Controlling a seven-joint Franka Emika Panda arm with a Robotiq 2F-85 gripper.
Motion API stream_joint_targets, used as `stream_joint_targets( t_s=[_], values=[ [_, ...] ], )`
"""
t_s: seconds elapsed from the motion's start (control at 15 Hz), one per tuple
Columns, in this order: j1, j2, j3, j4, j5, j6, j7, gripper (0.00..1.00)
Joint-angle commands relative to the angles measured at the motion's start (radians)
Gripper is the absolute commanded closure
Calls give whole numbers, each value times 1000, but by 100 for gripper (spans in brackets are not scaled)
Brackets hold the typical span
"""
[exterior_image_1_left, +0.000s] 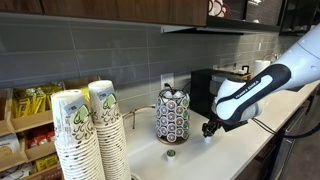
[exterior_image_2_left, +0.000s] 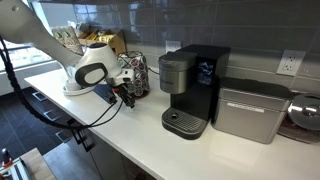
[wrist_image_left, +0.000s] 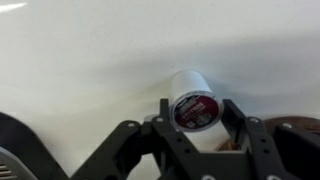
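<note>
Hand: the hand (wrist_image_left: 196, 112) grasps the coffee pod (wrist_image_left: 190, 92), one finger against each side of it; in both exterior views it hangs low over the counter (exterior_image_1_left: 215, 155), a little way out from the coffee maker (exterior_image_2_left: 190, 90), on the side away from the steel box
Coffee pod: white cup with a dark red lid turned toward the wrist camera; it sits between the fingers (wrist_image_left: 232, 118) just above or on the counter, which of the two I cannot tell; it is near the coffee maker and between it and the pod rack
Arm: the white arm (exterior_image_1_left: 250, 92) passes in front of the coffee maker in an exterior view, with a black cable (exterior_image_2_left: 60, 122) hanging below it
Coffee maker: black with a grey brewing head, upright at the back of the counter against the grey tiled wall
Pod rack: a patterned round rack (exterior_image_1_left: 172, 115) stands upright, near the coffee maker, just beyond the hand as seen from the machine
Loose pod: a second small pod (exterior_image_1_left: 170, 153) lies on the counter in front of the rack, farther from the coffee maker than the hand and apart from it
Paper cups: two tall stacks (exterior_image_1_left: 85, 135), well apart from the coffee maker, past the rack
Steel box: a metal box (exterior_image_2_left: 250, 110) stands just beside the coffee maker
</note>
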Motion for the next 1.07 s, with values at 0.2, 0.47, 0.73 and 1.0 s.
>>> stream_joint_targets(
  t_s=[0.2, 0.47, 0.73, 1.0],
  values=[
    [12, -78, -8, -34, 238, 27, -189, 71],
    [66, -135, -41, -26, 577, 8, -456, 71],
    [113, -179, -81, -13, 906, -15, -721, 71],
    [133, -192, -106, 0, 1171, -47, -935, 71]
  ],
)
